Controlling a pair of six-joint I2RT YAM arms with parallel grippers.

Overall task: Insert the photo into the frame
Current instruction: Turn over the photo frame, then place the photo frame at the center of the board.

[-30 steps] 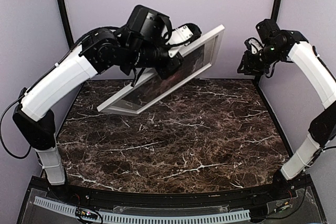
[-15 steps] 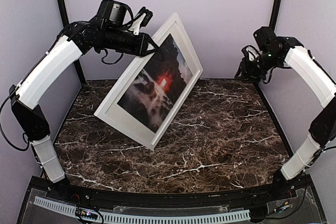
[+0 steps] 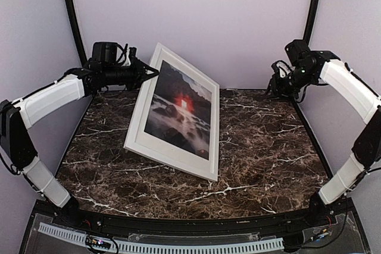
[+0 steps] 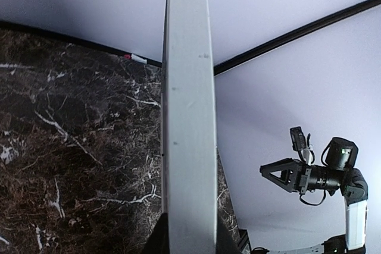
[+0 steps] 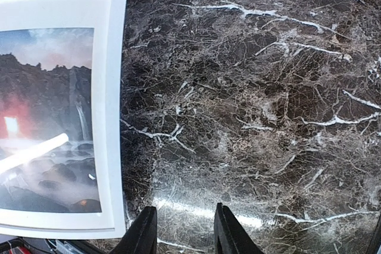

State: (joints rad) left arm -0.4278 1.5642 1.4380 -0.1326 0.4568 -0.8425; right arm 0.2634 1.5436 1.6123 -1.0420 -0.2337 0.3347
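Photo (image 3: 178,111) sits inside frame (image 3: 137,130), sky end at the far, raised end, picture side facing up toward the arms. Frame is tilted: near short rail above table (image 3: 268,147), far end raised, long axis running near to far. Left gripper (image 3: 147,74) is clamped on the left rail by the raised corner. Right gripper (image 3: 275,86) is aloft at back right, well apart, fingers parted, empty

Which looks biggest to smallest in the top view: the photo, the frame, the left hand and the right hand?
1. The frame, largest.
2. The photo, set inside it, slightly smaller.
3. The left hand and right hand: both far smaller and about alike, so I won't rank them.
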